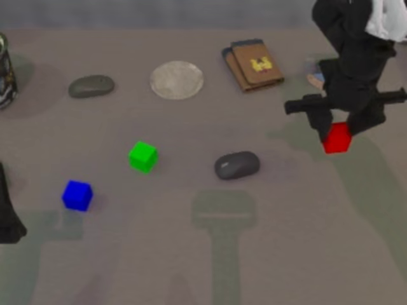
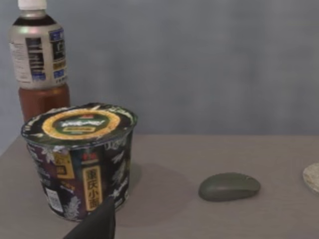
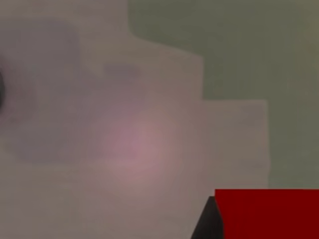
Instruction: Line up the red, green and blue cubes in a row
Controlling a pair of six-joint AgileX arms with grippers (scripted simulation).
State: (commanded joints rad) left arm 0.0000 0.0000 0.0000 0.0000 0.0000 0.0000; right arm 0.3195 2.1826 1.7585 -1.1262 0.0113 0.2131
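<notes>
My right gripper (image 1: 337, 129) is at the table's right side, shut on the red cube (image 1: 336, 138). In the right wrist view the red cube (image 3: 269, 214) fills the corner, with one dark finger (image 3: 208, 221) pressed against its side. The green cube (image 1: 143, 156) sits left of centre. The blue cube (image 1: 77, 195) lies nearer the front left, apart from the green one. My left gripper (image 1: 7, 216) is parked at the left edge, near the blue cube; only one finger (image 2: 94, 224) shows in the left wrist view.
A dark grey mouse (image 1: 236, 165) lies between the green and red cubes. At the back are an olive mouse (image 1: 91, 86), a round plate (image 1: 177, 80) and a brown wallet (image 1: 253, 64). A noodle cup (image 2: 79, 159) and a bottle (image 2: 40, 55) stand at the far left.
</notes>
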